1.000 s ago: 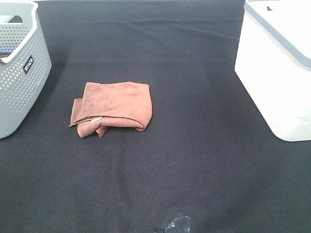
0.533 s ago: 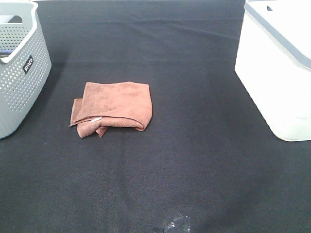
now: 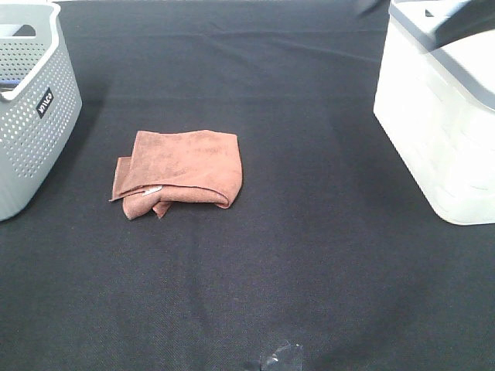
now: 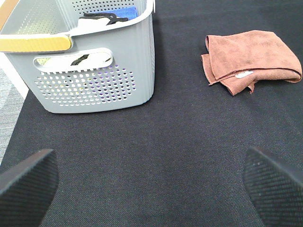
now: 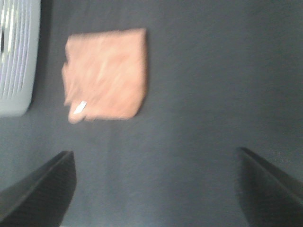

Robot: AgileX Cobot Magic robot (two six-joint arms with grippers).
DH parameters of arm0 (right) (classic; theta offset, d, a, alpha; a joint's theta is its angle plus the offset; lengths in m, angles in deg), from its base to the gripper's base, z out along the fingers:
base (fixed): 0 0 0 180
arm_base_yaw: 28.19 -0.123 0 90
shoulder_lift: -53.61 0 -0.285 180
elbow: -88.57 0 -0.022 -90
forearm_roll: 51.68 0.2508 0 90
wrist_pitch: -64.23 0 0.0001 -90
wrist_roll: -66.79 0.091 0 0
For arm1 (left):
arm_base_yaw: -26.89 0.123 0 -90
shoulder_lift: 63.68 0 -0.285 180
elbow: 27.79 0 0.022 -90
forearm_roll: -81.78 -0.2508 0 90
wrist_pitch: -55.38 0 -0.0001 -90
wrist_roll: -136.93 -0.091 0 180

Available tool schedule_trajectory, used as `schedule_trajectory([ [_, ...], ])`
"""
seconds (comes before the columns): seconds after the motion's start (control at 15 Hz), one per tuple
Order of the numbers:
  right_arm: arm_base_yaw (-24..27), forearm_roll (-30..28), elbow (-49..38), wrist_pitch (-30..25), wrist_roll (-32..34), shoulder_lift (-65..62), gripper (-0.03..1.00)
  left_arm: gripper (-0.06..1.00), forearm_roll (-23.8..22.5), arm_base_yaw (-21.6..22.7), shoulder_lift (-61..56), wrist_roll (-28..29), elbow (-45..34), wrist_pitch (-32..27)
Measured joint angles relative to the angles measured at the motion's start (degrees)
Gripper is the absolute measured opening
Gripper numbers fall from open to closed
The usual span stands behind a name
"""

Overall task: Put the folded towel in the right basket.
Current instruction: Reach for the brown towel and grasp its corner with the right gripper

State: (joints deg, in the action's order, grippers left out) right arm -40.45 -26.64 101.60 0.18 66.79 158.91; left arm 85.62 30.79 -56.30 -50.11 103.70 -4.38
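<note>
towel [image 3: 179, 171] lies on the worktop [image 3: 309, 255] toward nine o'clock, right basket [image 3: 433, 131] well apart at two. left end effector [image 4: 151, 184] and right end effector [image 5: 156, 189] gape empty; pickup looks unstarted, next reach and pinch.

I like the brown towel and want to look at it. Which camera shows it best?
The exterior high view: the towel lies whole and sharp, mid-picture. The left wrist view has it sharp but at the picture's edge. The right wrist view blurs it.
</note>
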Motion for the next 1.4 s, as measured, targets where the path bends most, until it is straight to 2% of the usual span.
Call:
schedule_trajectory([
  [0.2,-6.47,1.83,7.73,0.00,0.00,13.69,0.85,0.99,0.00,0.00,0.00,0.00,0.00,0.00],
  [0.27,-6.47,1.83,7.73,0.00,0.00,13.69,0.85,0.99,0.00,0.00,0.00,0.00,0.00,0.00],
  [0.47,-7.56,8.31,18.28,0.06,0.00,29.51,0.85,0.99,0.00,0.00,0.00,0.00,0.00,0.00],
  [0.73,-7.56,10.49,26.47,0.11,0.00,40.85,0.85,0.99,0.00,0.00,0.00,0.00,0.00,0.00],
  [1.0,-7.56,12.38,29.05,3.44,0.00,47.21,0.85,0.99,0.00,0.00,0.00,0.00,0.00,0.00],
  [1.4,-7.56,16.96,29.74,4.35,-0.40,50.94,0.85,0.99,0.00,0.00,0.00,0.00,0.00,0.00],
])
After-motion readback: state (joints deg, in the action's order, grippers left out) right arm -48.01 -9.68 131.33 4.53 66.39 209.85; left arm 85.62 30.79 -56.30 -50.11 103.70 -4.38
